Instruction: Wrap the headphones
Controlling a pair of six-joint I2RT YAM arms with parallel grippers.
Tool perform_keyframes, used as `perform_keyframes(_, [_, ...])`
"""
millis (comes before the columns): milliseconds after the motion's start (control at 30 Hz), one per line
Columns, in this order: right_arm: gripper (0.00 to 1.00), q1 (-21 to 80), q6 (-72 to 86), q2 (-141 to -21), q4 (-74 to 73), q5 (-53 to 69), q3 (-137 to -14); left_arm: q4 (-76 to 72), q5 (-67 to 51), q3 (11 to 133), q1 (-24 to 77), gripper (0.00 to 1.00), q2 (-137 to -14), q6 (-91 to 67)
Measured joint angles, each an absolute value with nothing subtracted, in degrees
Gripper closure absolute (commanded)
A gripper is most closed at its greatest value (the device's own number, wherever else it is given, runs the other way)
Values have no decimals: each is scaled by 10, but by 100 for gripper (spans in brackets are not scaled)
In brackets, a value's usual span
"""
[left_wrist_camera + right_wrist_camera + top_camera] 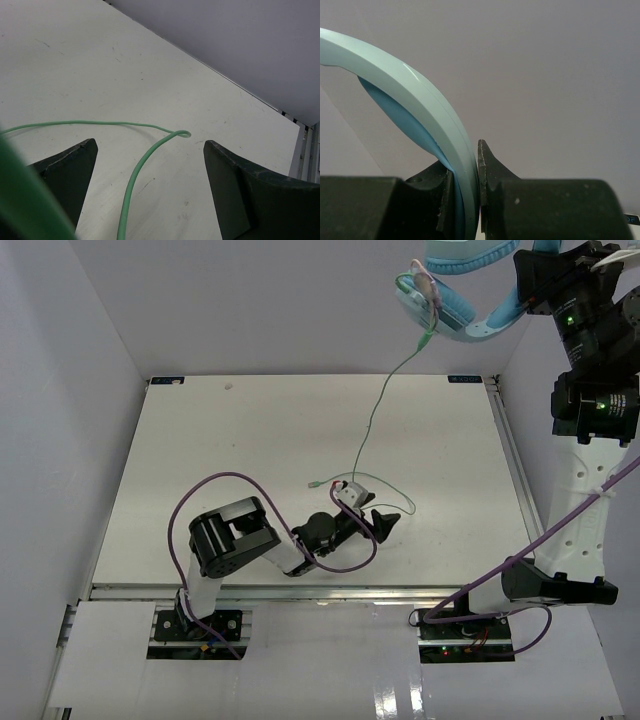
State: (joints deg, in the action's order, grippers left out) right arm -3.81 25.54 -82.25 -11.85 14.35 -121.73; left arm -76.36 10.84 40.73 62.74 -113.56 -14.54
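Your right claw is pinched tight on the padded band of the light blue over-ear headphones. It holds them high in the air at the far right corner, well above the flat white surface. Your left claw is spread wide, low over the surface near the middle, gripping nothing.

Progress: early, by my read. The long thin pale-green cable hangs loose from the ear cup down to the surface, runs by the left claw and ends in a free tip just left of it. In the left wrist view a bend of it lies on the surface between the open fingers, not pinched. A small bunch of cable sits at the ear cup; can't tell if that's a turn already wound. Nearly all the length is left to wrap.

Around: a thick purple robot cable loops off the left arm, close to where the green one lies. Snag risk, my guess. White enclosure walls close in on three sides, and the headphones hang near the right one.
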Motion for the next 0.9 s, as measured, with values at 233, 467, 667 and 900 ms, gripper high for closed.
perform_keyframes(233, [92,-39,256,-823,-118,143,-1217,-763,129,423,626,11,-1141,-177])
perform_keyframes(467, [92,-39,256,-821,-118,143,-1215,-765,149,441,612,42,-1141,-227])
perform_keyframes(667, [92,-39,256,-818,-118,147,-1208,-765,163,439,603,75,-1135,-247])
perform_keyframes(900, [92,-42,249,-817,-117,144,-1205,-765,163,404,596,100,-1096,-241])
